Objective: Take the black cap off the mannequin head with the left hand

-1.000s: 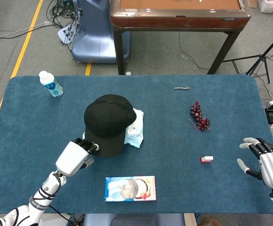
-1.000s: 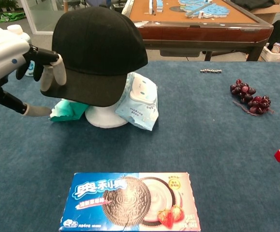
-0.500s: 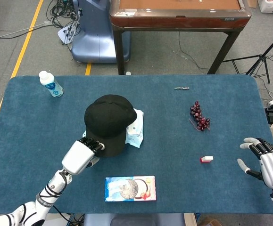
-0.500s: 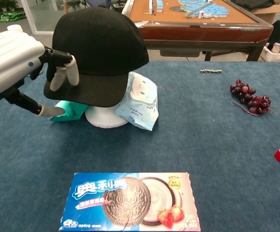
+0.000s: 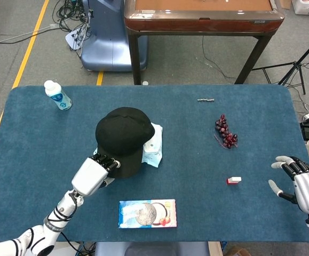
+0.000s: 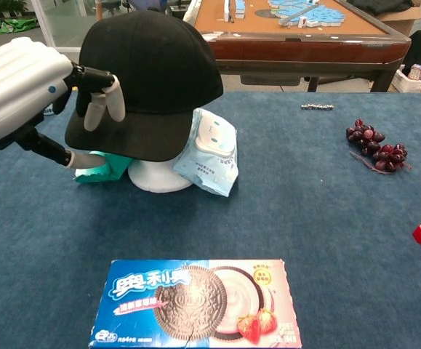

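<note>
The black cap (image 5: pixel 123 136) (image 6: pixel 159 73) sits on a white mannequin head, of which only the base (image 6: pixel 155 177) shows. My left hand (image 5: pixel 93 175) (image 6: pixel 21 91) is at the cap's brim on its left side. Its fingers (image 6: pixel 97 102) curl over the top of the brim and its thumb (image 6: pixel 79 158) reaches under the brim's edge. The cap still rests level on the head. My right hand (image 5: pixel 303 184) hovers at the table's right edge, fingers spread, holding nothing.
A pale blue wipes packet (image 6: pixel 211 153) and a teal packet (image 6: pixel 97 169) lean against the head's base. A cookie box (image 5: pixel 147 213) lies near the front edge. Grapes (image 5: pixel 225 132), a small red-white block (image 5: pixel 234 180), a chain (image 5: pixel 205 100) and a bottle (image 5: pixel 57 96) lie around.
My left hand has moved slightly right at the brim; the fingers now lie on top and the thumb is beneath it. The cap and right hand stayed put.
</note>
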{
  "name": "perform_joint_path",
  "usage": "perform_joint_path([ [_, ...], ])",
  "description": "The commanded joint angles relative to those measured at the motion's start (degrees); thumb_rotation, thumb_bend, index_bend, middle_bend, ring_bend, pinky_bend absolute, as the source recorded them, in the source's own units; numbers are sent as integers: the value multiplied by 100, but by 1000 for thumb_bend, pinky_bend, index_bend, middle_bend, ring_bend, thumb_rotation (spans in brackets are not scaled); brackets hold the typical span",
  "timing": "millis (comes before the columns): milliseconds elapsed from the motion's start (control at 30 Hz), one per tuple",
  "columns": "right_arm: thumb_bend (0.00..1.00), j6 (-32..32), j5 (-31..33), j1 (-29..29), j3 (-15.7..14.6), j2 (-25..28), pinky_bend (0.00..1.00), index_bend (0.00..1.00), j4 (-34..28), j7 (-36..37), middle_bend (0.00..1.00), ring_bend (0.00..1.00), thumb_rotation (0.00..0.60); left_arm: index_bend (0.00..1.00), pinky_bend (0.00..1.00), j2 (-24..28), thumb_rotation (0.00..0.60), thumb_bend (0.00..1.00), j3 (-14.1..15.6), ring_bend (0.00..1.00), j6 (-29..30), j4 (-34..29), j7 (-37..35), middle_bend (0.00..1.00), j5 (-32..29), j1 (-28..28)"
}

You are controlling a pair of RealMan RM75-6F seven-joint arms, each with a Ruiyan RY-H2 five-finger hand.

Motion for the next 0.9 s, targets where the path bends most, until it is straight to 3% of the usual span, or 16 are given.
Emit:
perform_joint_path([
  [33,268,-4,1,0,-2,5,411,416,-5,-1,325,276,600,496,642,-76,600,1,-21,568,93,98,-95,646,13,-24],
  [400,268,-21,3,2,-10,6,411,415,-9,-15,325,276,600,493,656,-391,600,0,-94,587,551,620,-497,669,90,-82],
  [900,267,-28,5,1,-13,13,411,415,-13,-10,325,276,600,374,661,-527,600,0,-43,596,809,988,-692,681,199,-180],
])
